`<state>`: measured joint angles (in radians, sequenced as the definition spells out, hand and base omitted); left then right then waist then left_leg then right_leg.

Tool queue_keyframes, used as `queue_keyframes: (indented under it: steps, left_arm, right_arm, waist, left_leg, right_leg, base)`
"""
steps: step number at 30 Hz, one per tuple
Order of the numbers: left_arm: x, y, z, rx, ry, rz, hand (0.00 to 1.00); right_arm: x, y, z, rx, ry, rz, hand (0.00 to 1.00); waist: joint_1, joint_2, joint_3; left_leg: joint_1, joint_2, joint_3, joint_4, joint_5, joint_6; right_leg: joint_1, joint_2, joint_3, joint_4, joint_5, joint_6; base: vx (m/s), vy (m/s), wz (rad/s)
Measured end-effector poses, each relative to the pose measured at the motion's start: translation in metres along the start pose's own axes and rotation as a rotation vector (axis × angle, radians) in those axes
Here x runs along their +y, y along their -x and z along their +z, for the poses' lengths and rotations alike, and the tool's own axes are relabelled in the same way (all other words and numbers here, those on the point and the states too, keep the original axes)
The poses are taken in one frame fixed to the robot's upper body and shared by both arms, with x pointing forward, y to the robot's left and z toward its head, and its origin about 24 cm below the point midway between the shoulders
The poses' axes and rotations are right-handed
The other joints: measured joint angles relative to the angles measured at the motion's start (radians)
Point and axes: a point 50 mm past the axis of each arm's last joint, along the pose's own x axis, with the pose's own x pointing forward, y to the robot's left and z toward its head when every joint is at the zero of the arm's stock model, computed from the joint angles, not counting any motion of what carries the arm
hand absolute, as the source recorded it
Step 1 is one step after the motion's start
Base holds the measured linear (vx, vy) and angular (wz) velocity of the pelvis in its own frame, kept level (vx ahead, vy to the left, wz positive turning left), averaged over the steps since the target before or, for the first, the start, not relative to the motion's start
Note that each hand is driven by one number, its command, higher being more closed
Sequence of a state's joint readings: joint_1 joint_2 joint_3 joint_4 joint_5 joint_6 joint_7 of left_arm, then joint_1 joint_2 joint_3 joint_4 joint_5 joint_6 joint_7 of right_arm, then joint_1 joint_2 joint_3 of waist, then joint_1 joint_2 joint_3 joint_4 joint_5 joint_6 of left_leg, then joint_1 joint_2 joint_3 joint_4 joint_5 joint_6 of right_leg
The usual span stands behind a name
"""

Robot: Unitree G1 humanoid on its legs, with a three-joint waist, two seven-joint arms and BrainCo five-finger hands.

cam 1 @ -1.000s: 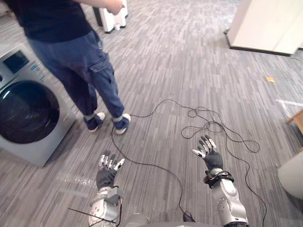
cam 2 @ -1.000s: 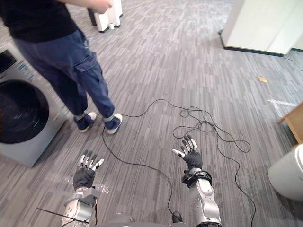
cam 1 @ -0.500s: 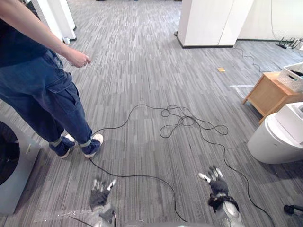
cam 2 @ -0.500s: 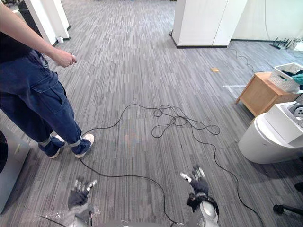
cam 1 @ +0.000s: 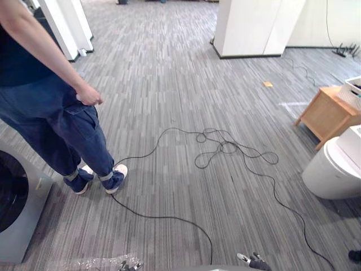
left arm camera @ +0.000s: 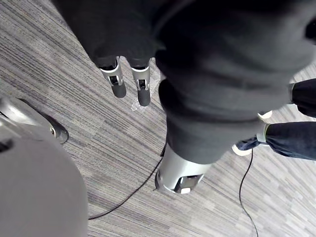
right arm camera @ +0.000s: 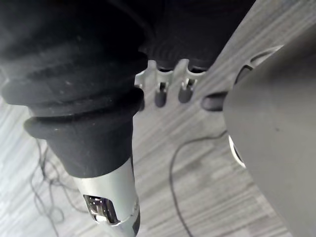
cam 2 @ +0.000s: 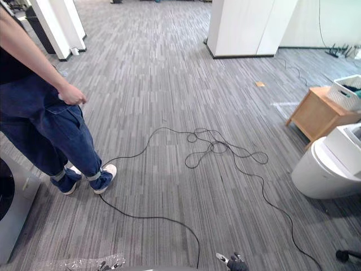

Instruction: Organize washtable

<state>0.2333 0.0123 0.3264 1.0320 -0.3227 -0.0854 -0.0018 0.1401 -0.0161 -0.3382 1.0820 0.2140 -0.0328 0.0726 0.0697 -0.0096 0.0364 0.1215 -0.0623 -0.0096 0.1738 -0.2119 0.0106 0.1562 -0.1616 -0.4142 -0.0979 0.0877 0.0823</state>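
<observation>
**Both hands open and empty, low over the carpet, well apart from the table on the right**

Left eye view: the fingertips of the left hand [cam 1: 128, 265] and of the right hand [cam 1: 255, 261] peek in at the bottom edge, over grey striped carpet [cam 1: 180, 84]. A crinkled clear plastic sheet [cam 1: 84, 263] lies flat on the floor, just beside the left fingertips. A person [cam 1: 51, 107] in blue jeans stands at left, one hand at the trouser pocket. Beside the person's shoes is a grey washing machine [cam 1: 36, 197]. Its round door is dark, so I cannot tell what is in the drum. At far right stands a low wooden table [cam 1: 327, 113], possibly the washtable, well apart from both hands. Nearer than it sits a white toilet [cam 1: 330, 169] with rounded sides.

Right eye view: a white basket [cam 2: 343, 93] stands on the wooden table's top, with something dark and teal in it, too small to name. The white toilet's flat top runs out of the picture, and what it holds cannot be told.

Left wrist view: the left hand's fingers [left arm camera: 143, 91] point straight toward the carpet, relaxed and holding nothing. A scrap of the plastic sheet lies past their tips. The person's shoes and trouser hems show at the side.

Right wrist view: the right hand's fingers [right arm camera: 160, 96] hang straight in a row over bare carpet, spread loosely and holding nothing.
</observation>
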Motion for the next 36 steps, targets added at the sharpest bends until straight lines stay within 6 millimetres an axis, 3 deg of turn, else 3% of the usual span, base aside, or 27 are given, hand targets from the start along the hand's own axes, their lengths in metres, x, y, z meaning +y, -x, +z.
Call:
queue_keyframes:
  steps: [6,8,9,21,26,32,34,36]
  left_arm:
    - [0.011,-0.002,0.006,0.004,-0.072,0.024,0.0]
    - [0.011,-0.003,0.007,0.008,-0.091,0.024,0.0]
    - [0.005,-0.003,0.007,0.013,-0.135,-0.003,0.0]
    - [0.005,-0.003,0.008,-0.005,-0.142,-0.004,0.0]
    - [0.001,-0.004,0.015,-0.039,-0.257,-0.02,0.0]
    - [-0.009,-0.005,0.023,-0.084,-0.348,-0.062,0.0]
    - [-0.01,-0.005,0.026,-0.095,-0.358,-0.068,0.0]
    - [-0.015,-0.006,0.028,-0.101,-0.366,-0.08,0.0]
  right_arm:
    - [0.009,-0.001,-0.009,0.058,-0.033,0.029,0.0]
    - [0.009,-0.002,-0.008,0.06,-0.032,0.029,0.0]
    - [0.009,-0.004,0.0,0.048,0.018,0.032,0.0]
    - [0.01,-0.004,0.002,0.036,0.049,0.03,0.0]
    - [0.021,-0.008,0.016,0.005,0.191,0.062,0.0]
    - [0.05,-0.013,0.04,-0.062,0.248,0.122,0.0]
    - [0.058,-0.014,0.047,-0.085,0.245,0.139,0.0]
    - [0.055,-0.014,0.048,-0.095,0.236,0.128,0.0]
  waist:
    - [0.002,-0.037,0.0]
    - [0.001,-0.036,0.001]
    - [0.0,-0.016,0.025]
    - [0.0,-0.017,0.028]
    - [-0.001,-0.02,0.034]
    - [0.002,-0.012,0.054]
    - [0.002,-0.022,0.076]
    - [0.005,-0.012,0.106]
  left_leg:
    - [0.001,-0.027,-0.014,-0.022,0.019,0.033]
    - [0.005,-0.029,-0.013,-0.034,0.026,0.043]
    - [0.049,-0.021,-0.009,-0.139,0.071,0.043]
    - [0.044,-0.019,0.01,-0.141,0.071,0.043]
    - [0.006,-0.021,0.017,-0.139,0.073,0.043]
    - [-0.021,-0.027,-0.016,-0.109,0.073,0.043]
    - [-0.046,-0.035,-0.036,-0.052,0.062,0.05]
    - [-0.052,-0.019,-0.048,0.009,0.002,0.075]
  right_leg:
    - [0.0,-0.024,0.008,0.0,0.001,-0.002]
    - [-0.004,-0.025,0.013,0.0,0.003,-0.004]
    - [-0.02,-0.014,0.043,0.0,0.014,0.016]
    - [-0.035,-0.013,0.061,0.0,0.014,0.016]
    - [-0.074,-0.013,0.07,0.0,0.018,0.022]
    - [-0.072,-0.016,0.041,0.0,0.018,0.022]
    - [-0.081,-0.036,0.01,0.064,-0.016,0.023]
    - [-0.127,-0.064,0.001,0.249,-0.109,0.036]
  base:
    - [-0.06,0.021,0.11]
    - [-0.08,-0.018,0.0]
    - [0.0,0.0,0.0]
    - [0.0,-0.001,-0.04]
    - [-0.03,-0.045,-0.06]
    - [0.0,-0.048,0.15]
    - [0.0,-0.039,0.48]
    - [-0.01,-0.003,0.44]
